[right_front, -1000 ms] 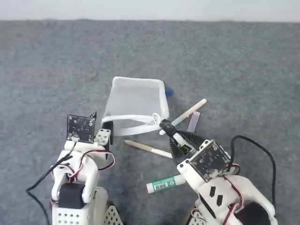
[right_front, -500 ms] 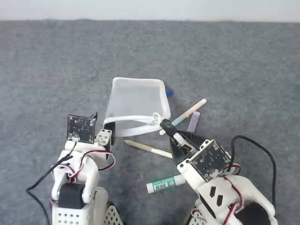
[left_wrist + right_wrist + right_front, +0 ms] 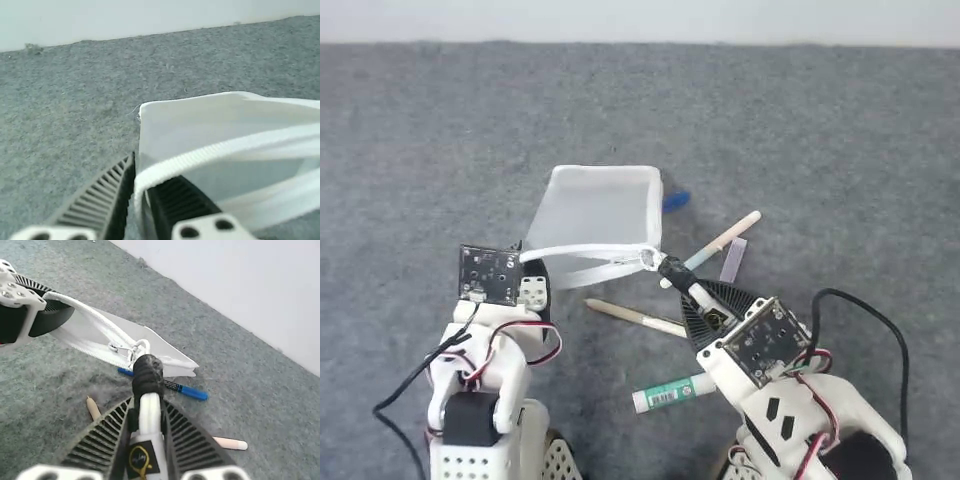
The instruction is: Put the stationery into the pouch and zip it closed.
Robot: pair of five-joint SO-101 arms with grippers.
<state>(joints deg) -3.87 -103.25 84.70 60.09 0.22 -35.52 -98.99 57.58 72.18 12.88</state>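
A white translucent pouch point(image 3: 600, 208) lies at mid-table with its zipper edge point(image 3: 210, 155) lifted. My left gripper point(image 3: 533, 264) point(image 3: 139, 195) is shut on that edge's near corner. My right gripper point(image 3: 693, 296) point(image 3: 148, 405) is shut on a white marker with a black cap point(image 3: 147, 374), and the cap touches the zipper pull point(image 3: 133, 349) point(image 3: 649, 257). A blue pen point(image 3: 675, 200) point(image 3: 183, 389) sticks out from under the pouch's far corner. A cream pen point(image 3: 722, 241), a purple eraser point(image 3: 732, 259), a tan pen point(image 3: 636, 318) and a green-and-white glue stick point(image 3: 671, 393) lie loose on the carpet.
Grey carpet point(image 3: 820, 140) covers the table up to a pale wall at the back. The loose items cluster between the pouch and the right arm's base point(image 3: 810, 420). Open carpet lies to the left and behind the pouch.
The left gripper has drawn the pouch's edge leftward. The pouch slid left with it, uncovering more of the blue pen. The right gripper and marker stayed in place.
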